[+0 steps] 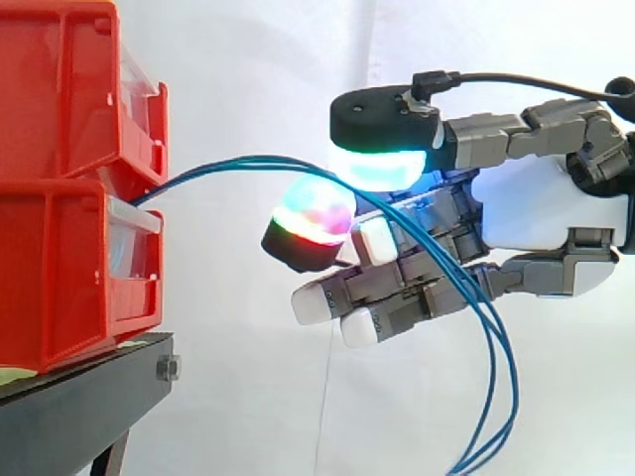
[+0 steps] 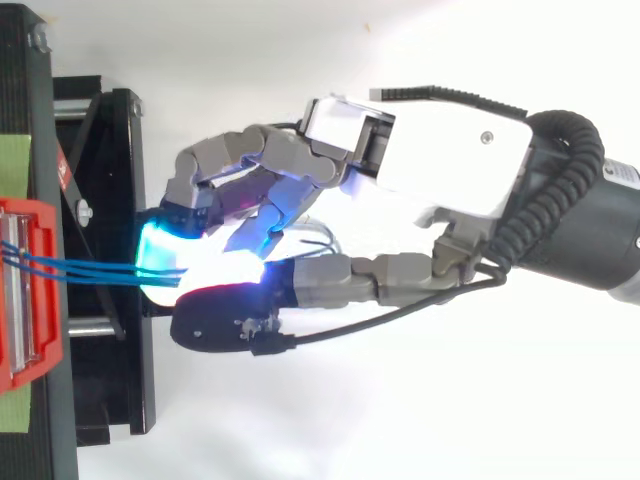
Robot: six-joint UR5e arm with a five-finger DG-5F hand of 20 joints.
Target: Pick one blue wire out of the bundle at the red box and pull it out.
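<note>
Several thin blue wires (image 1: pixel 238 164) leave the gap between the two stacked red boxes (image 1: pixel 69 278) and run right in a bundle. They pass under the hand's cyan-green glowing thumb pad (image 1: pixel 382 164) and over a finger with a red-green glowing pad (image 1: pixel 316 216). Past the hand they hang in a long loop (image 1: pixel 501 397). The hand (image 1: pixel 546 203) comes in from the right, its fingers curled and its thumb pinching down on the wires. In the top view the wires (image 2: pixel 90 268) run from the red box (image 2: pixel 30 290) into the pinch of the hand (image 2: pixel 450 160). How many wires are pinched is hidden.
The red boxes stand on a black stand (image 1: pixel 79 407), whose frame (image 2: pixel 110 180) lies just left of the fingertips. A white curtain fills the background. A green tape patch (image 2: pixel 15 160) sits on the stand's top.
</note>
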